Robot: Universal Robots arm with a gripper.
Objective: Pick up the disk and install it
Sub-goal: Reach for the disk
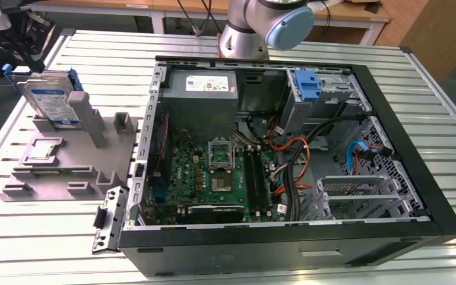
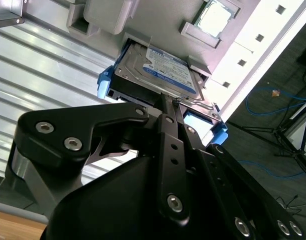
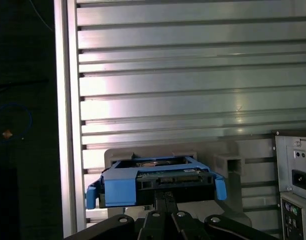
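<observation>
The grey arm (image 1: 253, 27), blue-capped at its joint, stands upright. In both wrist views the black tool (image 2: 172, 102) (image 3: 165, 194) has its slim fingers (image 2: 167, 127) drawn close together, linkages splayed wide behind the tips.

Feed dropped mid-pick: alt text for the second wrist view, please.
The black gripper is at the near edge of the disk, label facing the camera, blue rails on both sides. It sits slotted in a grey holder on the ribbed metal table.
</observation>
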